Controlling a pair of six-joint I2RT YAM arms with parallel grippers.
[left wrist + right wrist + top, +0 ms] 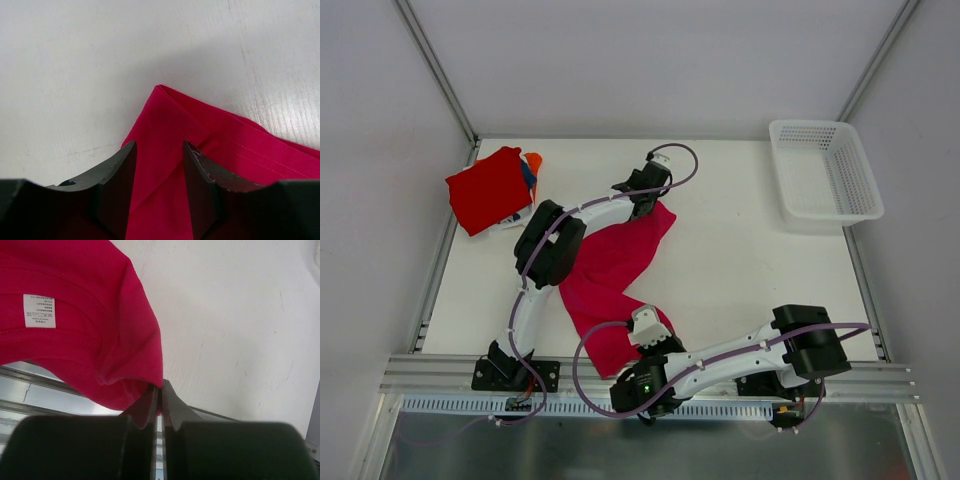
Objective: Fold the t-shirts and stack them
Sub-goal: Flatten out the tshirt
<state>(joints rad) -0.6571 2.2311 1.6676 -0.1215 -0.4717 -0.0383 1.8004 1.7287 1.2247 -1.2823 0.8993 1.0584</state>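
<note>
A folded red shirt (488, 190) lies in the far left corner of the table (740, 270). The left gripper (159, 147) stands half open astride the far corner of the pink shirt (610, 265), spread mid-table. The right gripper (159, 386) pinches its near edge, closed tight.

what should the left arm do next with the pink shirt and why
Probably close the left gripper on the pink shirt: its jaws stand apart astride the shirt's far corner, while the right gripper pinches the near edge, so both ends would then be held.
</note>
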